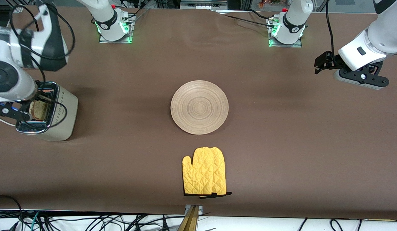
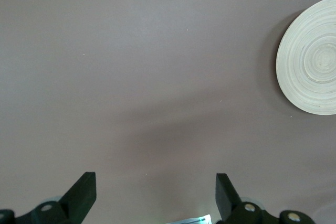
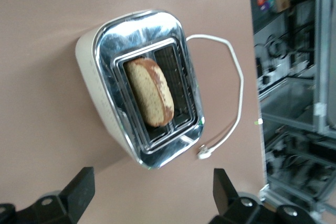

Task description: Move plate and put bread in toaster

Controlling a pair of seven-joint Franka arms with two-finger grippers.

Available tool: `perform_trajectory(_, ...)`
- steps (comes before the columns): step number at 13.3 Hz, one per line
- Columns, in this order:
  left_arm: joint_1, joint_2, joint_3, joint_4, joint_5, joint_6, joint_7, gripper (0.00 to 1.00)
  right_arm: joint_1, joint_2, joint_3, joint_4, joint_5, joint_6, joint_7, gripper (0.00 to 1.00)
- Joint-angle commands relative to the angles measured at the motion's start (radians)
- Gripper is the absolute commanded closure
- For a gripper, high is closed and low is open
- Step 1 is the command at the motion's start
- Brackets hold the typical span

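Bread (image 3: 151, 92) sits in toaster (image 3: 100, 98) slot below released right claw (image 3: 149, 195), left claw (image 2: 156, 192) waits spread over bare surface (image 2: 131, 66); task looks done, next just retract.

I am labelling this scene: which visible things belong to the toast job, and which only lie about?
Job things: plate at table centre; bread tilted in the toaster; right gripper above toaster, open; left gripper waiting, open.

Lying about: yellow oven mitts; white cord.
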Motion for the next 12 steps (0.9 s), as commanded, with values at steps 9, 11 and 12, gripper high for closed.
perform_trajectory(9,-0.009,-0.007,-0.001,0.014,0.040,-0.018,-0.010,0.00,-0.078,-0.215,0.000,0.043,0.431,-0.135,-0.440,0.02)
perform_trajectory(11,-0.009,-0.007,-0.001,0.014,0.040,-0.019,-0.010,0.00,-0.078,-0.215,-0.001,0.046,0.431,-0.139,-0.445,0.01)
perform_trajectory(12,-0.009,-0.007,-0.003,0.014,0.040,-0.019,-0.010,0.00,-0.078,-0.215,-0.004,0.049,0.431,-0.139,-0.446,0.01)
